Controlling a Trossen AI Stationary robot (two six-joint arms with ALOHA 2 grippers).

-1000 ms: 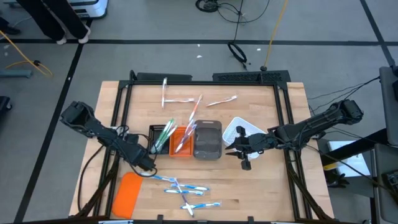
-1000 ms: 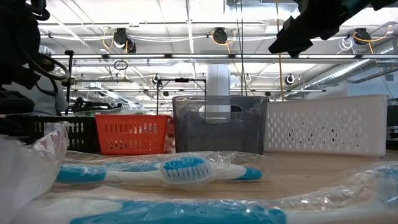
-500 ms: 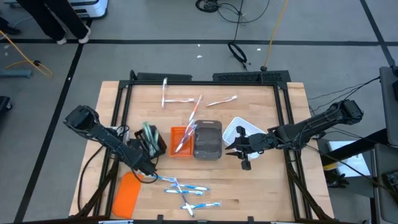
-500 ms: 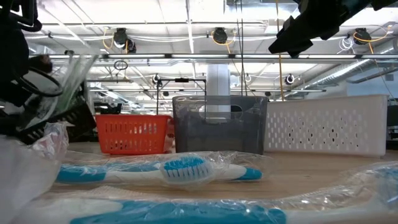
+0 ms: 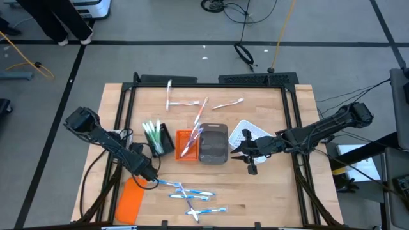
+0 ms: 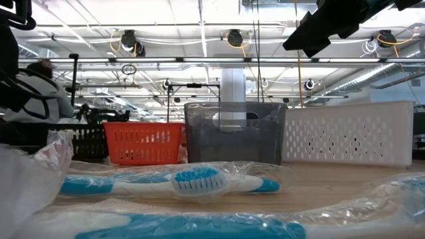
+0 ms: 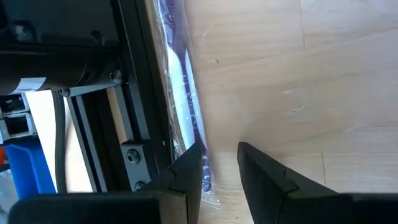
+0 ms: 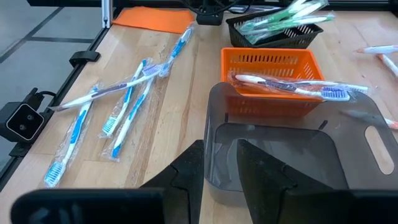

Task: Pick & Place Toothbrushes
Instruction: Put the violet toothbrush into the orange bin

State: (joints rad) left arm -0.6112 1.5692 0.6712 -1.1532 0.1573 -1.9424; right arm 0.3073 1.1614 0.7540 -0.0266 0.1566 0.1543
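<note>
Sorting looks partly done: green toothbrushes (image 5: pixel 151 132) fill the black tray (image 5: pixel 163 142), purple ones the orange tray (image 5: pixel 186 144) beside it, blue toothbrushes (image 5: pixel 188 193) and pale ones (image 5: pixel 192 102) lie loose, while both the left pincer (image 5: pixel 148 174) and the right pincer (image 5: pixel 237 155) sit narrowly parted, holding nothing.

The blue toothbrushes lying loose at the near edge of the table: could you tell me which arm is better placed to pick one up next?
Probably the left. The left gripper hovers right beside the blue toothbrushes, while the right gripper waits farther off, beside the grey tray.
</note>
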